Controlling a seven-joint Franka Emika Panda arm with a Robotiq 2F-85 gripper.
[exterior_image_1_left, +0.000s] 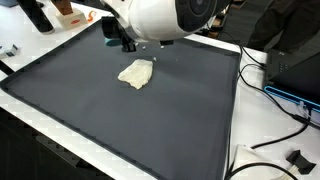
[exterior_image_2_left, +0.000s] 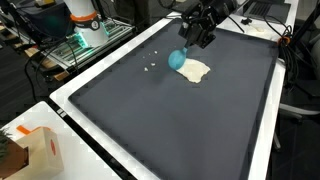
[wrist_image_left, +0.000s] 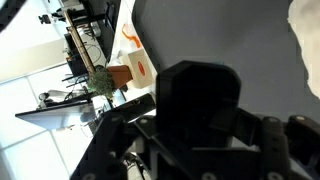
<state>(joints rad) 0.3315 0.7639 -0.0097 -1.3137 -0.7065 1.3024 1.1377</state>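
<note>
In an exterior view my dark gripper (exterior_image_2_left: 188, 47) hangs over the far part of the black mat (exterior_image_2_left: 150, 120), its fingers shut on a small blue object (exterior_image_2_left: 177, 61) that dangles just below them. A crumpled cream cloth (exterior_image_2_left: 196, 71) lies on the mat right beside the blue object. From the opposite side the gripper (exterior_image_1_left: 124, 43) hovers just behind the cloth (exterior_image_1_left: 136, 73), and the blue object is mostly hidden. In the wrist view the gripper (wrist_image_left: 200, 112) is a dark mass; a dark block sits between the jaws, and the cloth (wrist_image_left: 306, 40) shows at the upper right.
A few small white bits (exterior_image_2_left: 150, 67) lie on the mat near its edge. An orange-and-white box (exterior_image_2_left: 40, 150) stands off the mat's corner, and it also shows as the box (wrist_image_left: 135, 68) in the wrist view. Cables (exterior_image_1_left: 275, 95) and equipment border the white table (exterior_image_1_left: 240, 150).
</note>
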